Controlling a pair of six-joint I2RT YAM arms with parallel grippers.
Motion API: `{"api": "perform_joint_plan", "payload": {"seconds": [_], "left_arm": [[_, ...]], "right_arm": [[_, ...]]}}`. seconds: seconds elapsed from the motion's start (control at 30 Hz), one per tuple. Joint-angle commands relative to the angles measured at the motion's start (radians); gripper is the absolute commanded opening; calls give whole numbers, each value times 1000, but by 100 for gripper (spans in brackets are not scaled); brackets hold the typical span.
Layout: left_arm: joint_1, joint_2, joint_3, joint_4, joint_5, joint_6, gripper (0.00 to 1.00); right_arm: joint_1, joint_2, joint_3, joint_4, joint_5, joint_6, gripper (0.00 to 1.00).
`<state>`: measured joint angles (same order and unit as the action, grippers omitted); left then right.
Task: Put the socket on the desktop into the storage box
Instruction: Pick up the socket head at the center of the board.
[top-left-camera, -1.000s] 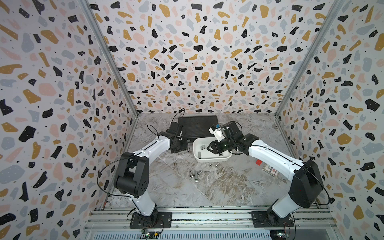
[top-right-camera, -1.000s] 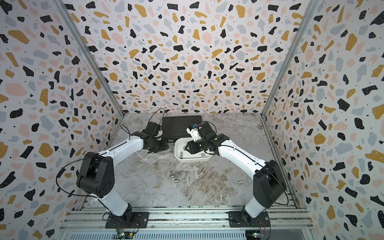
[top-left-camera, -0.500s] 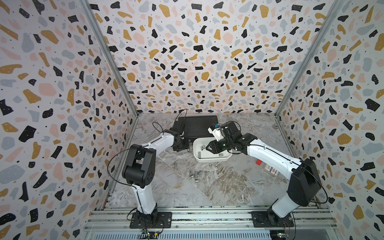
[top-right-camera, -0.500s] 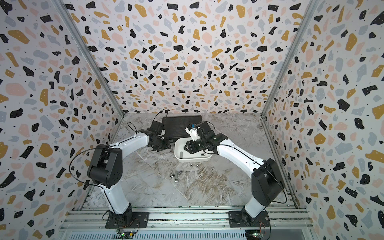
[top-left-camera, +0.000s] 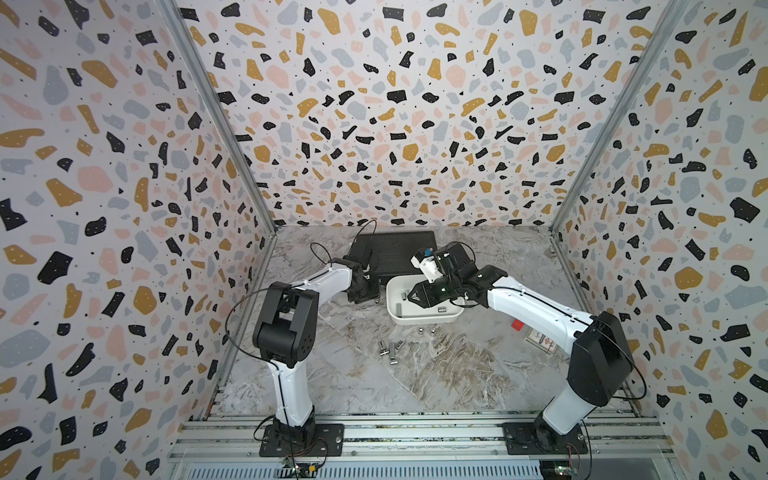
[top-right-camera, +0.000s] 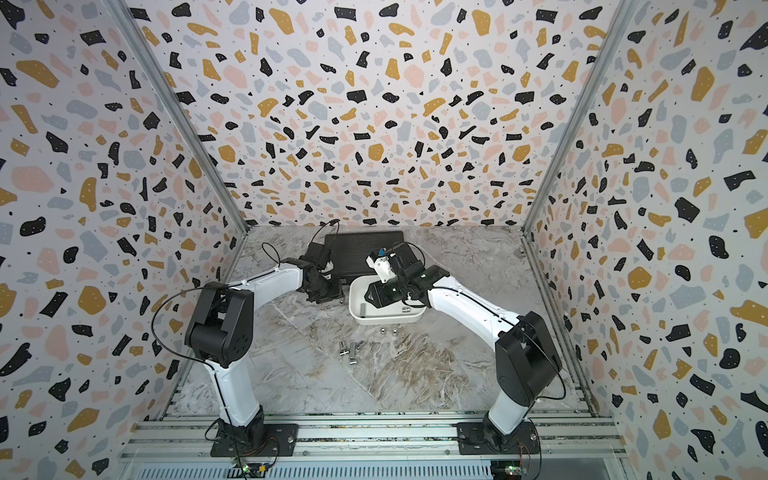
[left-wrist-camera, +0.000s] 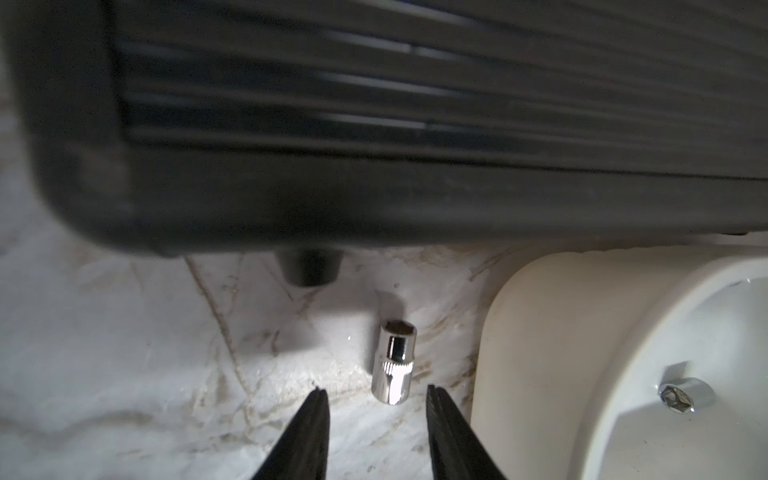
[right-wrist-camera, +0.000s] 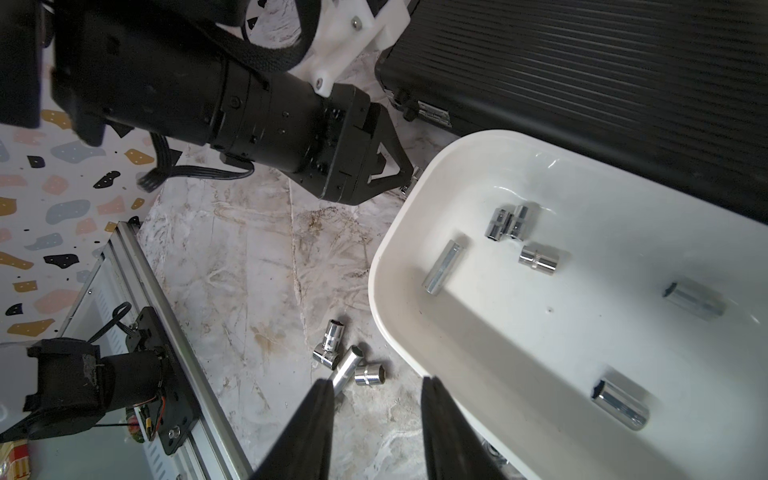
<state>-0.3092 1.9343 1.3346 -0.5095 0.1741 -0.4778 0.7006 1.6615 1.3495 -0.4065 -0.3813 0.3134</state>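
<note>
A chrome socket (left-wrist-camera: 394, 361) lies on the marble desktop (top-left-camera: 332, 374) between the black case and the white storage box (top-left-camera: 419, 320). My left gripper (left-wrist-camera: 376, 390) is open, its tips either side of the socket's near end without touching it. In both top views this gripper (top-left-camera: 368, 295) sits low at the box's left side (top-right-camera: 332, 293). My right gripper (right-wrist-camera: 378, 382) is open and empty, hovering over the box's near-left rim (right-wrist-camera: 415, 232). Several sockets (right-wrist-camera: 536, 257) lie inside the box. More sockets (top-left-camera: 388, 349) lie on the desktop in front of it.
A black ribbed case (top-left-camera: 392, 251) lies flat behind the box, close over my left gripper's path (left-wrist-camera: 374, 124). A small red item (top-left-camera: 516, 324) and a printed card (top-left-camera: 540, 338) sit under my right arm. Patterned walls enclose three sides.
My left arm's elbow has swung inward and back, and its gripper has edged into the gap between the case and the box. The right arm has hardly moved.
</note>
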Motion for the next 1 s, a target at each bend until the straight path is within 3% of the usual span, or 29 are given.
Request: {"api": "perform_joint_plan", "payload": {"seconds": [0.0, 0.57, 0.97], "left_arm": [[-5, 17, 45, -5, -13, 27, 43], [-76, 112, 154, -129, -151, 49, 41], [-90, 152, 171, -143, -183, 53, 35]], "right_arm": [[7, -11, 40, -22, 0, 0, 40], [7, -22, 17, -22, 18, 0, 40], [7, -23, 18, -29, 29, -11, 40]]}}
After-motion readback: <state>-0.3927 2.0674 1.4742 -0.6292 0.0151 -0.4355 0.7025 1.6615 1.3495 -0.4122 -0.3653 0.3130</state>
